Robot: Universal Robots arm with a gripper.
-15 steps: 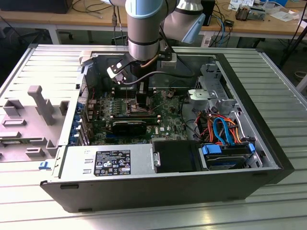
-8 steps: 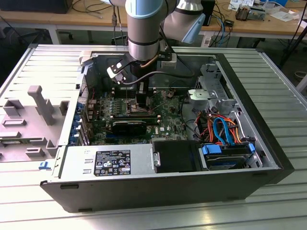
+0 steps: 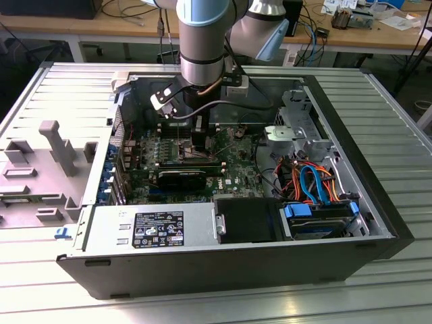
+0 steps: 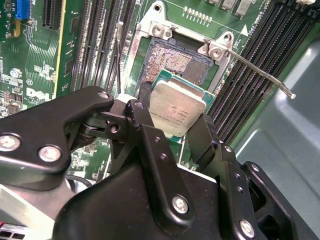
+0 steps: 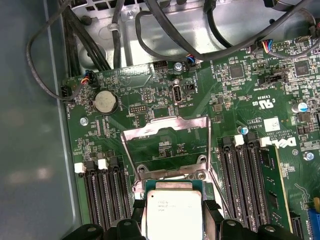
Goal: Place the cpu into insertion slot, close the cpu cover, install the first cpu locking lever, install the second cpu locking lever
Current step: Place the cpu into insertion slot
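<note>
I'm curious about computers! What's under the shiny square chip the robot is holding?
The open insertion slot with its tiny contacts shows beyond the cpu; whatever lies right under the chip is hidden by it and the jaws.

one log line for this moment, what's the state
gripper shut on cpu | cpu over insertion slot, not seated | cpu cover open | locking lever unlatched

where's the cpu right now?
In both wrist views the cpu is clamped in the jaws of the gripper, over the open insertion slot, between memory slots.
</note>
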